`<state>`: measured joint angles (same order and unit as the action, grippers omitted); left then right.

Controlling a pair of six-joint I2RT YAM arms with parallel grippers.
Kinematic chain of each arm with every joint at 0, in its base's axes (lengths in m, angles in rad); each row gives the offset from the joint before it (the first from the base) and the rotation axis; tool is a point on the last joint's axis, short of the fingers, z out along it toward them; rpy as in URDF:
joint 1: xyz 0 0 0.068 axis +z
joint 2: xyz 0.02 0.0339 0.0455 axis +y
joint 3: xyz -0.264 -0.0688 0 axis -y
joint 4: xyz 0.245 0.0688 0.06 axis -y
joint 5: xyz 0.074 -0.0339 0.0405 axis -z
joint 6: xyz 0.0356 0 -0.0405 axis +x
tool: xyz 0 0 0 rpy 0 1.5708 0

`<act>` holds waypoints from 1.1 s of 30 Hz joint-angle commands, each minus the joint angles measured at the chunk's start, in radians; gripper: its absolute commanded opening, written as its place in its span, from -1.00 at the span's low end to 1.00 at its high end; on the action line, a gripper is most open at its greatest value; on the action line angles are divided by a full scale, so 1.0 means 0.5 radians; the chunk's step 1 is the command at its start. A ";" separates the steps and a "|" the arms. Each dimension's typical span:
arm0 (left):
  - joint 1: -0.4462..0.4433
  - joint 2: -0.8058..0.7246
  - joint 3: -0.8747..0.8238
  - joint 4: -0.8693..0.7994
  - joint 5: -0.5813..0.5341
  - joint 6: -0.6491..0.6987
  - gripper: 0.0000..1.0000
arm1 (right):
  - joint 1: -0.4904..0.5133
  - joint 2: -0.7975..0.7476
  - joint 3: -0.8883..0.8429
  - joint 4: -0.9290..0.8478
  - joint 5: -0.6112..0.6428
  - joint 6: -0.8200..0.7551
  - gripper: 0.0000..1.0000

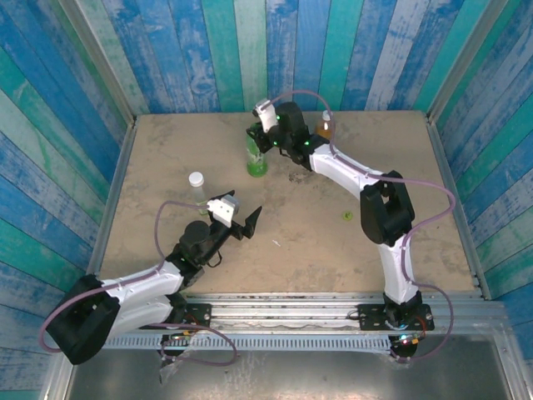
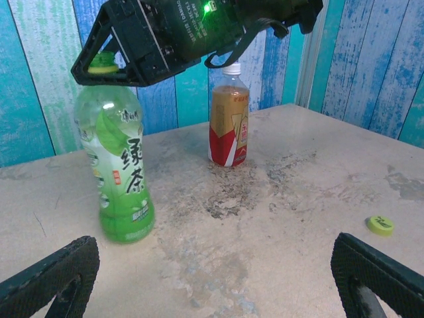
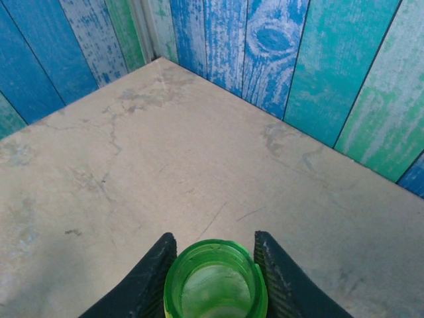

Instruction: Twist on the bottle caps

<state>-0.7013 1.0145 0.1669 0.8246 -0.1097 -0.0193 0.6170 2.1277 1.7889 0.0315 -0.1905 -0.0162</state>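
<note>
while right claw (image 3: 214, 242) grips green bottle (image 1: 256, 158), left claw (image 2: 215, 281) released, 3 bottles (image 1: 325, 128), 3 caps (image 1: 346, 217), 1 loose

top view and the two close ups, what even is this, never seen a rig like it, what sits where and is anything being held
These are two robot arms bolted side by side, each ending in a two-finger gripper. The wide picture comes from a fixed camera above and behind them. The other two come from cameras on the wrists. On the beige table stand a green plastic bottle, a clear plastic bottle and an amber plastic bottle with a red label, the last two white-capped. A loose yellow-green round cap lies flat, apart from them. The right gripper is closed on the green bottle's open neck. The left gripper is open and holds nothing.
</note>
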 commanded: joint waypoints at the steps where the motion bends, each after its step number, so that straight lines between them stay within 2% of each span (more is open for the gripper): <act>1: -0.002 0.029 -0.012 0.073 0.030 -0.009 0.88 | 0.009 -0.008 0.035 -0.063 -0.050 -0.024 -0.49; 4: -0.002 0.044 -0.004 0.075 0.040 -0.008 0.87 | 0.011 -0.046 0.010 -0.069 -0.060 -0.041 -0.62; 11: -0.002 0.099 -0.015 0.156 0.049 0.001 0.88 | 0.020 -0.284 -0.225 -0.060 -0.113 -0.107 -0.59; 19: -0.002 0.312 0.011 0.444 0.166 -0.061 0.88 | 0.027 -0.793 -0.796 -0.054 -0.111 -0.145 -0.58; 27: -0.053 0.685 0.169 0.663 0.362 -0.046 0.88 | 0.108 -1.314 -1.407 -0.005 -0.092 -0.151 -0.65; 33: -0.133 0.910 0.247 0.837 0.478 0.023 0.88 | 0.170 -1.545 -1.770 0.178 -0.094 -0.113 -0.71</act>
<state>-0.7517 1.4128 0.2714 1.1549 0.0807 -0.0334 0.6930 1.3903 0.9501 0.0509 -0.2367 -0.0788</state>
